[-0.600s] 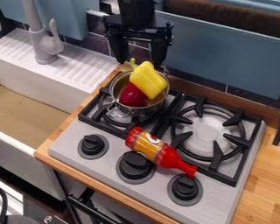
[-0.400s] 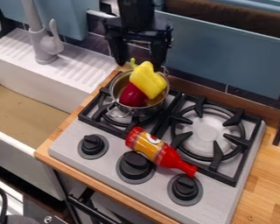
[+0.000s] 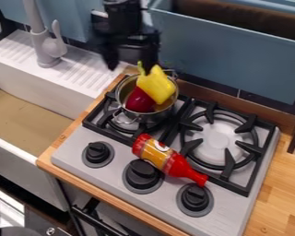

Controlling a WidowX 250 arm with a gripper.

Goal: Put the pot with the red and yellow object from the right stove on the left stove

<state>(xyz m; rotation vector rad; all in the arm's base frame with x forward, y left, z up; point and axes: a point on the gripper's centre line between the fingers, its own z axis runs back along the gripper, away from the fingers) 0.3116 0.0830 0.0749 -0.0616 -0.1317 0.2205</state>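
Note:
High over the back left of the stove, the gripper [image 3: 130, 67] hangs with its two fingers spread and nothing between them; its right finger overlaps the top of the yellow object in the view. The metal pot [image 3: 120, 94] rests on the left burner, its near handle towards the knobs. Inside it lie a yellow pepper-like object [image 3: 155, 85], sticking up past the rim, and a dark red object [image 3: 138, 100]. The right burner [image 3: 218, 140] has no pot on it.
A red and yellow bottle [image 3: 168, 160] lies slanted across the stove front, between the knobs and grates. A white sink [image 3: 26, 99] with a grey faucet [image 3: 48, 46] is at the left. A blue-grey panel [image 3: 230, 55] stands behind the stove.
The gripper has shifted left from behind the pot, and its right finger now overlaps the yellow object's top in view. Pot, its contents and bottle have stayed where they were.

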